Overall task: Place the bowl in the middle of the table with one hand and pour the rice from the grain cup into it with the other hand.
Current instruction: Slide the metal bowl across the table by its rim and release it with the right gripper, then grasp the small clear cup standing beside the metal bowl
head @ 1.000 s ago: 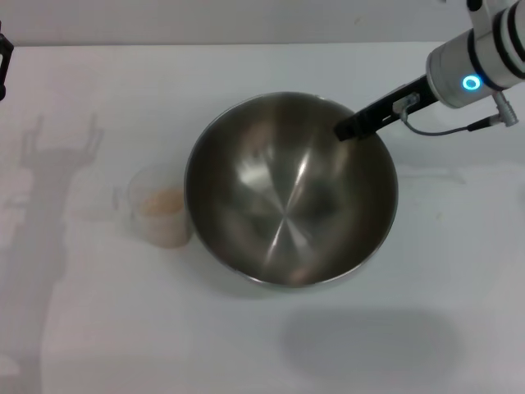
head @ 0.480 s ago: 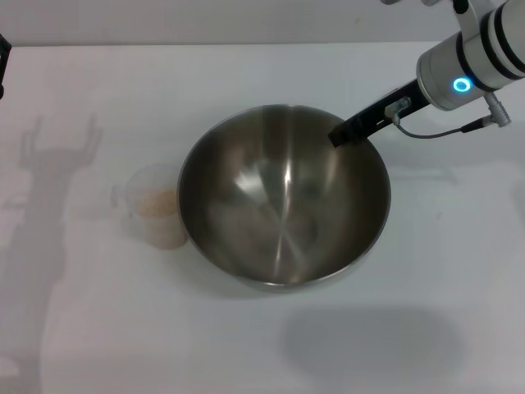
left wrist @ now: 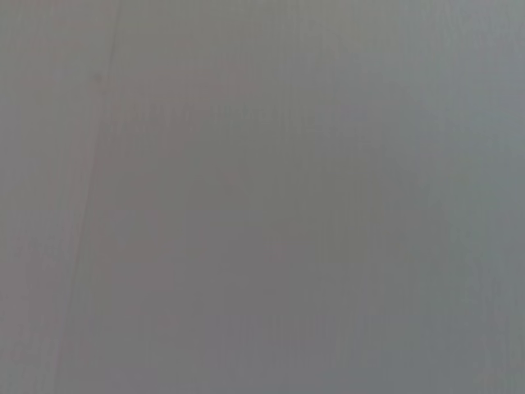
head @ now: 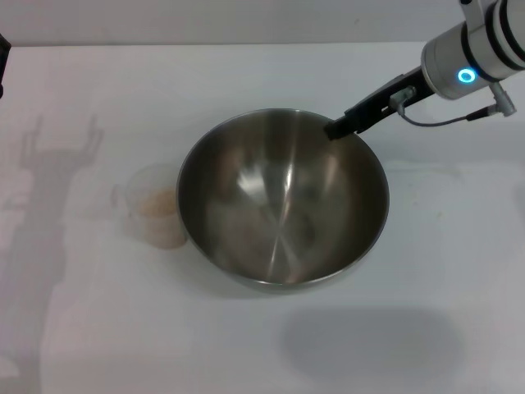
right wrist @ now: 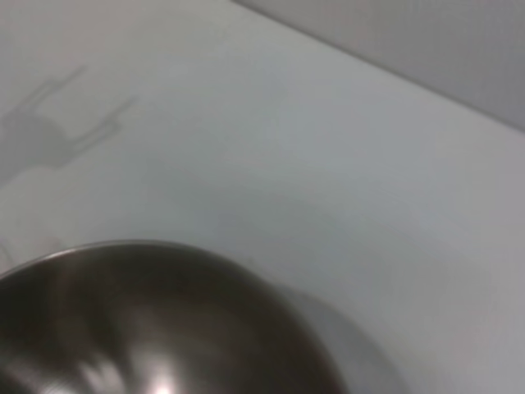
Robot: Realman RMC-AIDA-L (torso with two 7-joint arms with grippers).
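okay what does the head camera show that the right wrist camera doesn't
Only the head view shows the cup with rice left of the bowl, and the right end effector at the bowl's far right rim. The left end effector is barely visible at the left edge. The right wrist view adds only a closer look at the bowl's rim. Both show the bowl and the white table.

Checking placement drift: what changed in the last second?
The right gripper at the bowl rim started to open. The bowl slid slightly left, nearly touching the grain cup, then sat flat. Cup and rice unmoved; left gripper stays out of view.
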